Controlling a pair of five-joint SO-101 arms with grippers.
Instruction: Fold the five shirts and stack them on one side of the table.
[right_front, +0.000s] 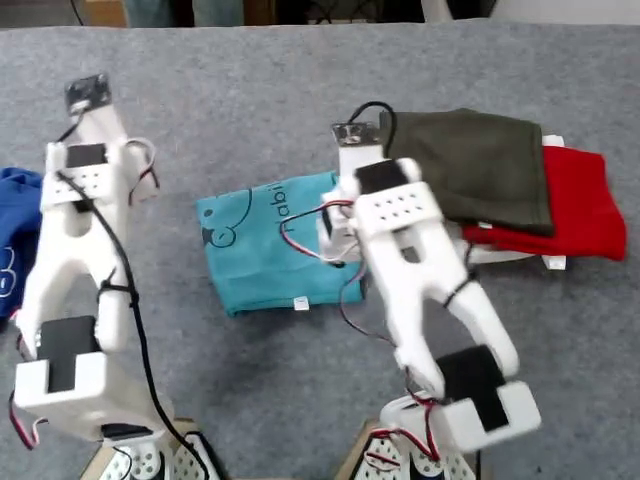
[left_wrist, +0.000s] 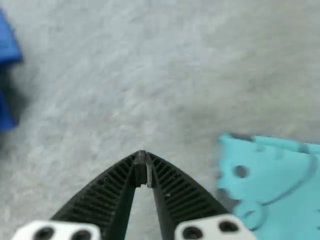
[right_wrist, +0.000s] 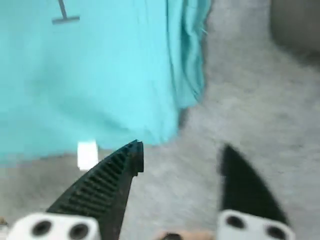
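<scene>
The left gripper hangs above the grey surface, and its black ribbed jaws are pressed together at the tips. A turquoise shirt with a dark printed drawing lies near the gripper on one side. A blue shirt lies well apart on the other side.

Open table runs along the far side and between the blue shirt and teal shirt; a shirt pile blocks the right.
</scene>
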